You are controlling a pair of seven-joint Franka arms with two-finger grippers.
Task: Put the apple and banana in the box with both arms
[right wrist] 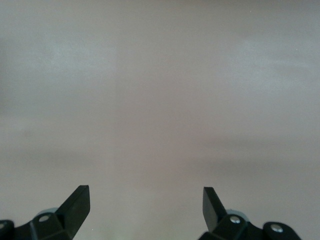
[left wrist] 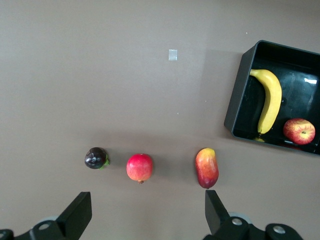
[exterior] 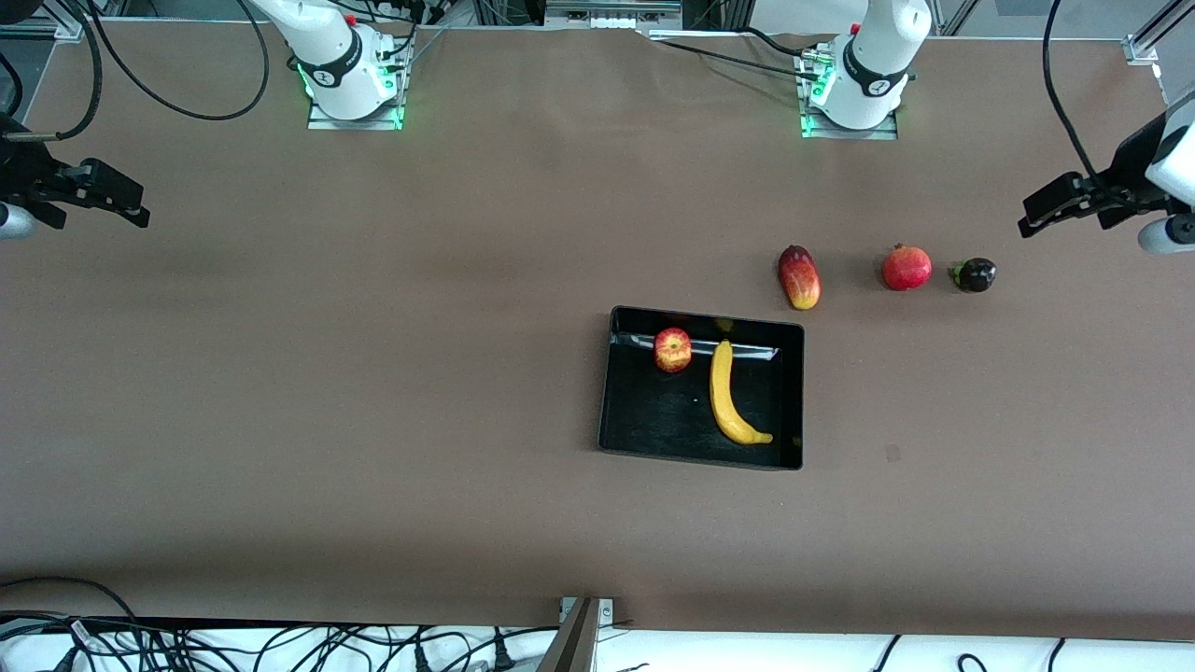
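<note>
The black box (exterior: 635, 425) (left wrist: 235, 107) lies on the brown table nearer the left arm's end. Inside it rest the small red-yellow apple (exterior: 672, 350) (left wrist: 299, 131) and, beside it, the long yellow banana (exterior: 727, 395) (left wrist: 269, 99). My left gripper (exterior: 1055, 207) (left wrist: 148, 212) hangs open and empty at the left arm's end of the table, over bare table next to the loose fruits. My right gripper (exterior: 110, 198) (right wrist: 146, 206) hangs open and empty at the right arm's end, with only bare tabletop in its wrist view.
Three loose fruits lie in a row farther from the front camera than the box: a red-yellow mango (exterior: 799, 277) (left wrist: 206, 167), a red pomegranate (exterior: 906, 268) (left wrist: 139, 167) and a dark purple fruit (exterior: 974, 274) (left wrist: 96, 158). Cables (exterior: 187, 644) run along the table's near edge.
</note>
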